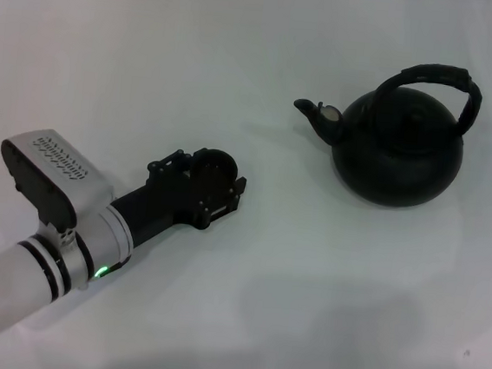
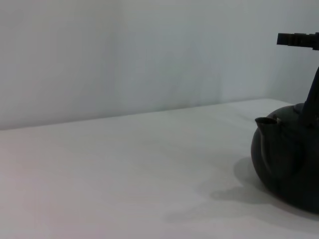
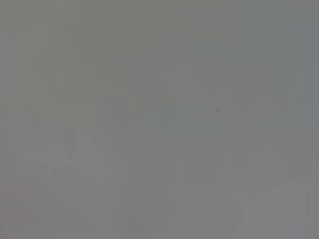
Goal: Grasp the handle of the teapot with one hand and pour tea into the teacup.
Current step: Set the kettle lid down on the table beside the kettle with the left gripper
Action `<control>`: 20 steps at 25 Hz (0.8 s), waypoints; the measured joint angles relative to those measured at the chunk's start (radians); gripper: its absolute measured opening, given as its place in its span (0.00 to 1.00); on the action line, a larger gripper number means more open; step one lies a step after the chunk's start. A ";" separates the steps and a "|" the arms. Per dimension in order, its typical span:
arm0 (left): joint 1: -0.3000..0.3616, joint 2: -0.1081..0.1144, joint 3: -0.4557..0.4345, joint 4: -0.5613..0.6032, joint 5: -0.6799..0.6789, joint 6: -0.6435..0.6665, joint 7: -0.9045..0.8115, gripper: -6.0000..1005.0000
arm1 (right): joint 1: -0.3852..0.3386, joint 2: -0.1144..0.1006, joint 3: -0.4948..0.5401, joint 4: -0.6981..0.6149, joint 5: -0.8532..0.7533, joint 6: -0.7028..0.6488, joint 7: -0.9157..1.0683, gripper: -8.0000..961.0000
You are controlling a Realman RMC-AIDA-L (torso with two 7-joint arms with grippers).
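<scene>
From the head view I see my left end effector point(image 1: 215, 186) low over the plain white desk point(image 1: 241, 324). It is black, on the end of a silver and white arm. Its fingers sit around the tiny round dark brown-black teacup point(image 1: 214, 167), one on each side, so it looks like it is gripping the cup. The big round matte-black teapot point(image 1: 397, 151) stands on the desk well apart from this end effector, farther out and off to its right side. The pot's short curved spout point(image 1: 315, 114) has a black tip and points back toward the end effector and the cup. The thick black ribbed handle point(image 1: 439, 81) arches up over the top of the pot, and nothing is touching it. In the left wrist view I see part of the teapot point(image 2: 289, 164), its spout point(image 2: 266, 121) and a bit of the handle point(image 2: 299, 40). My right end effector is nowhere in the head view, and its wrist view is only flat grey.
</scene>
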 joint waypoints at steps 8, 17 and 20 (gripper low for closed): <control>0.000 0.000 -0.001 0.001 0.001 0.013 0.000 0.77 | -0.005 0.000 0.000 -0.001 0.006 -0.005 0.004 0.80; 0.002 0.004 0.000 -0.002 0.001 0.009 0.000 0.84 | -0.004 0.000 0.000 0.000 0.007 -0.005 0.004 0.80; 0.010 0.005 -0.003 0.001 -0.001 -0.009 -0.002 0.85 | -0.004 0.000 0.000 -0.002 0.007 -0.005 0.004 0.80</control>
